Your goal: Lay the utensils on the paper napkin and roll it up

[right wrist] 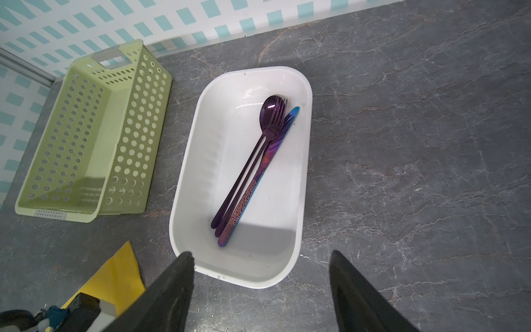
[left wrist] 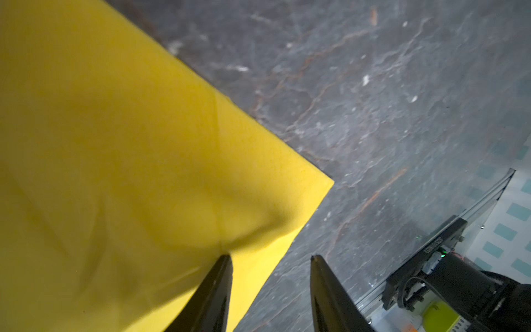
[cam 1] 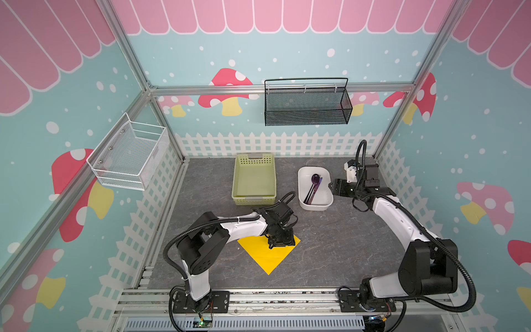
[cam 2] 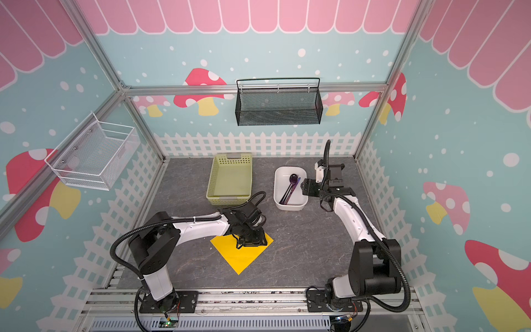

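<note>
The utensils [cam 1: 313, 187] [cam 2: 290, 187], a dark purple spoon and fork and a purple-blue piece, lie side by side in a white tub [right wrist: 201, 149]; the right wrist view shows the utensils [right wrist: 253, 161] clearly. My right gripper [cam 1: 333, 185] [right wrist: 261, 254] hovers open just right of the tub and holds nothing. The yellow paper napkin [cam 1: 267, 258] [cam 2: 238, 257] lies flat as a diamond at the front centre. My left gripper [cam 1: 280, 243] [left wrist: 271, 257] is open at its far right edge. One fingertip [left wrist: 225, 264] presses the napkin [left wrist: 115, 143]; the other stands over bare table.
A pale green perforated basket [cam 1: 253, 199] [right wrist: 126, 129] stands left of the tub at the back. A black mesh basket [cam 1: 307, 106] hangs on the back wall. A white wire basket [cam 1: 129, 155] hangs on the left wall.
</note>
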Motion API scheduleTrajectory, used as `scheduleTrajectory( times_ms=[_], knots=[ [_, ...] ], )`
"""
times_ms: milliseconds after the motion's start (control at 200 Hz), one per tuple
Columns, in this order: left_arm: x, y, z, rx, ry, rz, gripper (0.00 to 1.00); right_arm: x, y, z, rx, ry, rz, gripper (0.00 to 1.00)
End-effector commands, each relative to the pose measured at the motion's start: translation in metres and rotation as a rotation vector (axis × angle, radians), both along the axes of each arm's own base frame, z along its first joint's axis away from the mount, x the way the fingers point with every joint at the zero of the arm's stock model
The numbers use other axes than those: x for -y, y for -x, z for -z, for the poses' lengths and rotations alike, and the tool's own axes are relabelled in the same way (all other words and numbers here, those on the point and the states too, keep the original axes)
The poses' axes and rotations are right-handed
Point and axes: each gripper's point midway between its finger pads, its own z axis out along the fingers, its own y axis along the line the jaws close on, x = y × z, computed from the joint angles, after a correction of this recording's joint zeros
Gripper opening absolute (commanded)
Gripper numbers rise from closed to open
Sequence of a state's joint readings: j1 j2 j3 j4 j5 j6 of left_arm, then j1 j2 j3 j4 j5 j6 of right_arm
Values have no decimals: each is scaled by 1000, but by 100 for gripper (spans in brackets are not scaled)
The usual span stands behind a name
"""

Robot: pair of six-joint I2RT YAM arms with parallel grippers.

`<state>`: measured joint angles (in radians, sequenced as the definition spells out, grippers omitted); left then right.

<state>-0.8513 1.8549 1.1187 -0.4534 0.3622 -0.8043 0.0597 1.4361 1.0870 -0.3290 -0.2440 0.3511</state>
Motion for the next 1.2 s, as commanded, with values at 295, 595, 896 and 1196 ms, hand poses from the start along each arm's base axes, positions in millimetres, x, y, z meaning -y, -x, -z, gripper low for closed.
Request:
scheduleTrajectory(
  times_ms=[295, 595, 896, 1196],
  knots=[
    [72, -1, 6, -36, 67, -38, 47, 0, 14, -3, 1, 11, -26, 76],
    [85, -15, -39, 45, 126, -9, 50, -5, 19, -11, 16, -12, -44, 75],
    [22, -43, -57, 148, -24, -17, 51, -9, 24, -12, 14, -31, -63, 73],
    [-40, -32, -11, 70, -150, -12, 50, -6, 24, -17, 26, -18, -51, 72]
  ],
)
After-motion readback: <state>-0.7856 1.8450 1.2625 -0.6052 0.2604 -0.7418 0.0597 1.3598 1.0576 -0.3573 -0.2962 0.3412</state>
